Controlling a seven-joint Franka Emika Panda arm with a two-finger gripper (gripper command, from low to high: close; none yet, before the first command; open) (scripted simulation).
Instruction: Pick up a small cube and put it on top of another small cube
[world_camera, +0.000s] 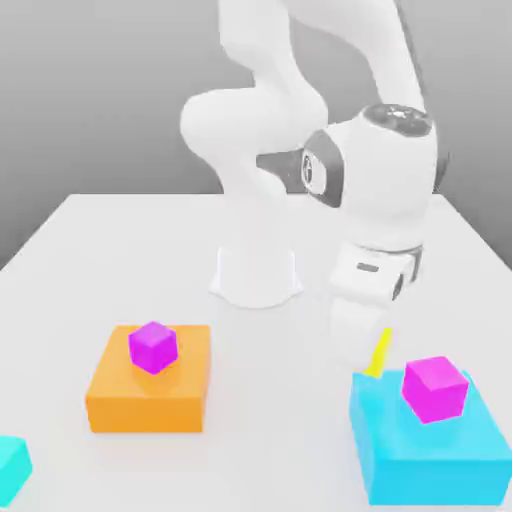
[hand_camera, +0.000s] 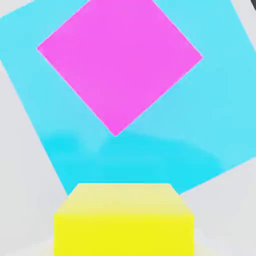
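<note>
Two blocks, each topped by a magenta cube — and a yellow cube held in the air.

From the exterior view's left: a small cyan cube at the table edge, an orange block carrying a magenta cube, then the arm's jaws shut on the small yellow cube — seen edge-on, a tilted sliver, no long axis — just above the cyan block, beside its magenta cube.
</note>
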